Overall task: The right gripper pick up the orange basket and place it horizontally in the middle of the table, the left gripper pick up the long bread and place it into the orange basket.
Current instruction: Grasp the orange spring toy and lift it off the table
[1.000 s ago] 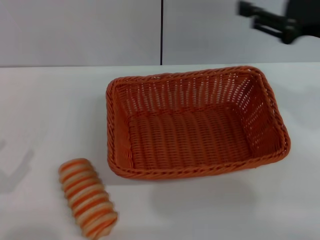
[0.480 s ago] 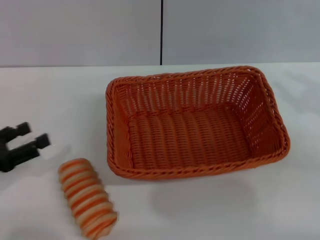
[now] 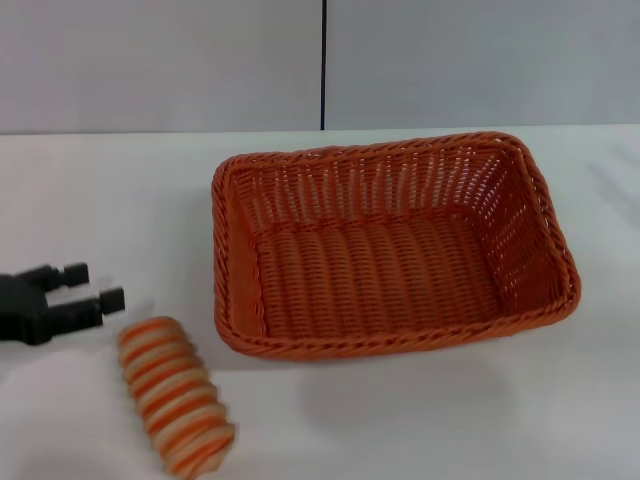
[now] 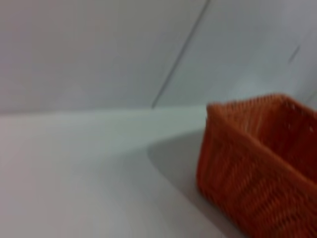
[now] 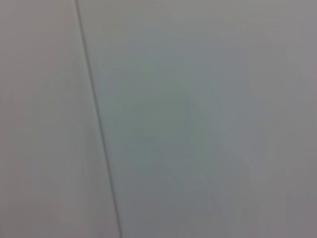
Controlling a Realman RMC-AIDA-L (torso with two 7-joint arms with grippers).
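Observation:
The orange basket [image 3: 390,245] lies lengthwise across the middle of the white table [image 3: 100,200], empty; the left wrist view shows one of its woven corners [image 4: 257,163]. The long bread [image 3: 175,393], striped orange and cream, rests on the table in front of the basket's left end. My left gripper [image 3: 92,284] comes in from the left edge, all black, open, its fingertips just behind and left of the bread and apart from it. The right gripper is out of view now.
A light grey wall [image 3: 160,60] with a dark vertical seam [image 3: 323,60] stands behind the table; the right wrist view shows only that wall and seam [image 5: 99,129]. Bare tabletop lies in front of and right of the basket.
The right gripper moved out of the head view at the upper right. My left gripper entered from the left and has moved right, closer to the bread.

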